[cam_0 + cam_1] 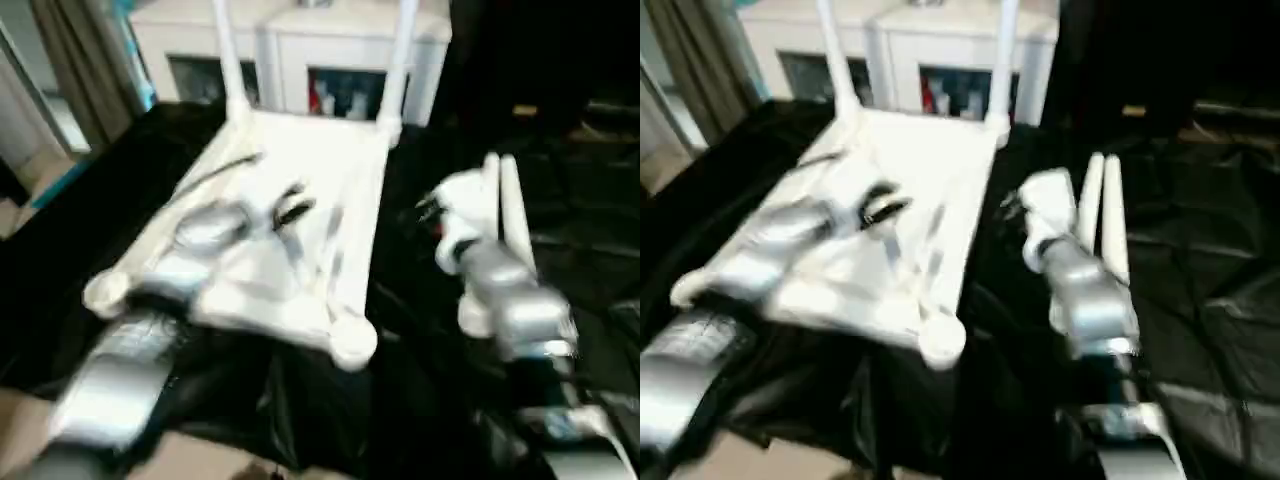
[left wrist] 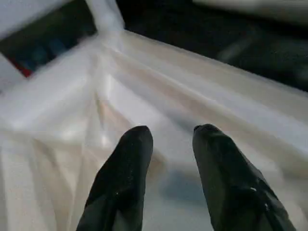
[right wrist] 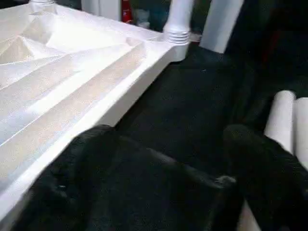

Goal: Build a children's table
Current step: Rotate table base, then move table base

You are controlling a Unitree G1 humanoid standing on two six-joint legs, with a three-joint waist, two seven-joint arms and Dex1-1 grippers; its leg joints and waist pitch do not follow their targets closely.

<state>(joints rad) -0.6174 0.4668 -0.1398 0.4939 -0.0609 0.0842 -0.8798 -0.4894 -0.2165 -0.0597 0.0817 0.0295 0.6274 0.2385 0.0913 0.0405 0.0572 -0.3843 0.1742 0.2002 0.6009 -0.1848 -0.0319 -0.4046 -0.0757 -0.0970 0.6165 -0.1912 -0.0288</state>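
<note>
The children's table top (image 1: 300, 220) is seen lying upside down on a black sheet (image 1: 420, 380), ribbed underside up; two legs (image 1: 228, 55) are stood upright in its far corner sockets, before a white cabinet (image 1: 290, 40); two loose legs (image 1: 1102, 215) are laid side by side on the sheet to the right of the top; the left hand (image 2: 171, 137) is held over the ribbed underside, fingers parted, nothing gripped; the right hand (image 3: 163, 159) is held open between the top's edge and the loose legs, nothing grasped
</note>
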